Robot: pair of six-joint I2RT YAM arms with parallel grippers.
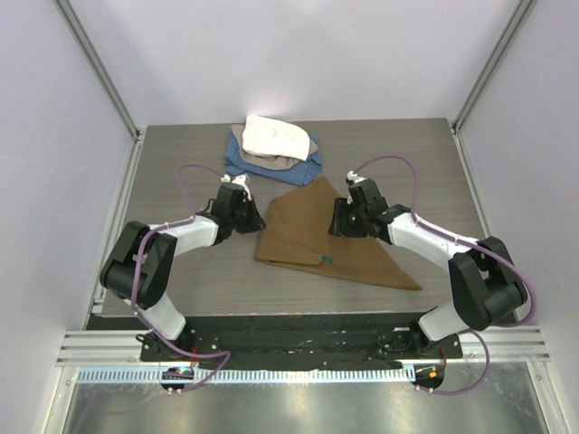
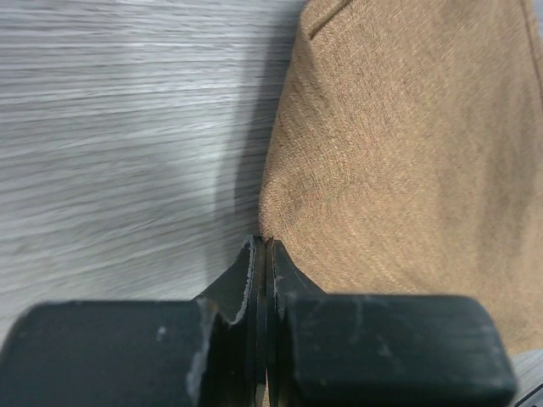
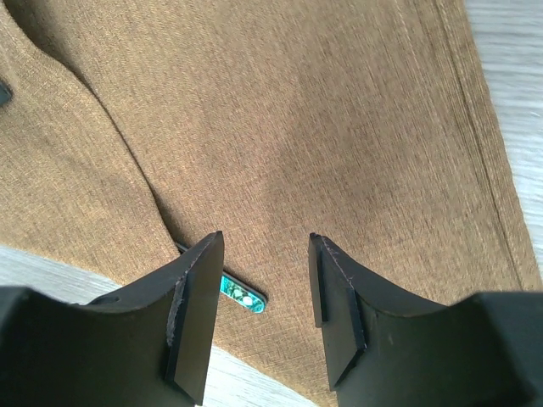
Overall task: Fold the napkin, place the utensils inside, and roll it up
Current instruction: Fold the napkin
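Observation:
The tan-brown napkin lies folded flat on the table, roughly a triangle pointing to the near right. Only the dark-green handle end of the spoon pokes out from under a fold near the napkin's front edge; its bowl is hidden. The handle end also shows in the right wrist view, just beside my right gripper's left finger. My right gripper is open and empty, hovering over the napkin. My left gripper is shut, its tips at the napkin's left edge.
A pile of cloths sits at the back of the table: a white cloth on top of a blue cloth. Pale enclosure walls with metal posts close in the left, right and back sides.

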